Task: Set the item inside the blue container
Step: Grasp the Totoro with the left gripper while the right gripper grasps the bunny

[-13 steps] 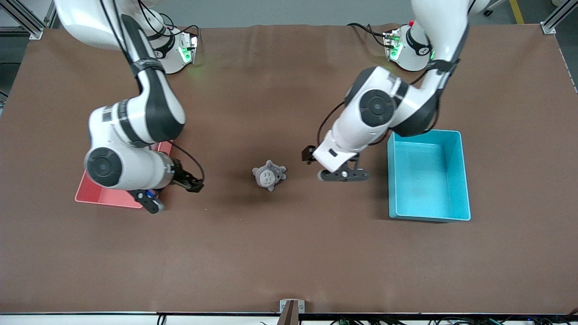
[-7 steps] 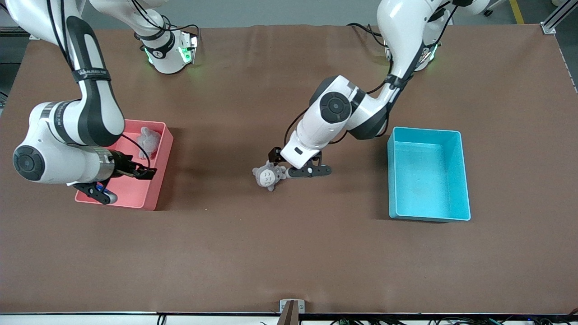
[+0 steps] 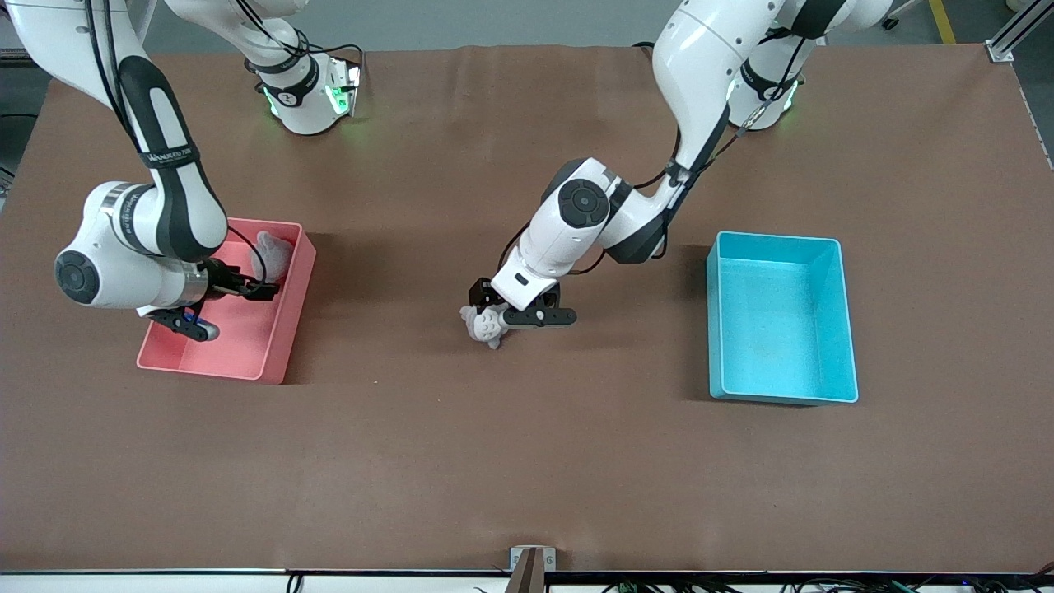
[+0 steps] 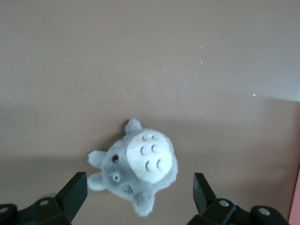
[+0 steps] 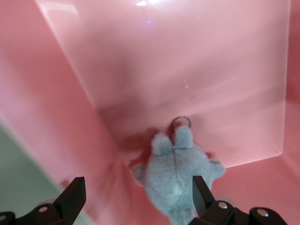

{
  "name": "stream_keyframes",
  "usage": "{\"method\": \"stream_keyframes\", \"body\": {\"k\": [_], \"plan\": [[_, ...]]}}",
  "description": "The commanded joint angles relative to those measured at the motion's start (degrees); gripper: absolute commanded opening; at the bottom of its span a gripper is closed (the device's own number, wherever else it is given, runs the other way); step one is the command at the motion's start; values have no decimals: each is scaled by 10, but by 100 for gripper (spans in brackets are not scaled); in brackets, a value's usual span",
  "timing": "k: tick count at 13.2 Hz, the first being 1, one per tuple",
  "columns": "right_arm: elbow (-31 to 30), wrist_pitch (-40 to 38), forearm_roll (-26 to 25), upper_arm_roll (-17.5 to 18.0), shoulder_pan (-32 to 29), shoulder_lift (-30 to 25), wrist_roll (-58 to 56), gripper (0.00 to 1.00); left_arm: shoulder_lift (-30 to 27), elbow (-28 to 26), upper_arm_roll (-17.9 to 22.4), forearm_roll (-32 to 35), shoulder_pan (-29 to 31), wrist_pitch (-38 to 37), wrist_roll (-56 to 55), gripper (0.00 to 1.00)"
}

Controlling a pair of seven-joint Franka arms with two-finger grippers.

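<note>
On brown table (image 3: 527, 461) | grey plush (image 3: 486, 323) under open left claw (image 3: 527, 317)

**Hardly any lettering legible**

Some writing sits on the right arm (image 3: 156, 156): a short line of white lettering on the black band of its forearm, too small to make out letter by letter. The same arm carries a striped, code-like label on the white shell near its wrist joint, also unreadable. Nothing legible shows on the blue container (image 3: 781, 317), the pink bin (image 3: 280, 346), the plush toys or the brown table (image 3: 527, 461).
</note>
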Motion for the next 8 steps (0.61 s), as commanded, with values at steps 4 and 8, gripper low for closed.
{"method": "stream_keyframes", "body": {"k": [4,8], "plan": [[-60,43,-6,12,-20,-4,-53,100,53,42,5,-9,-29,34,-3,98],[-60,38,-6,12,-30,12,-63,100,71,41,8,-3,-39,36,1,98]]}}
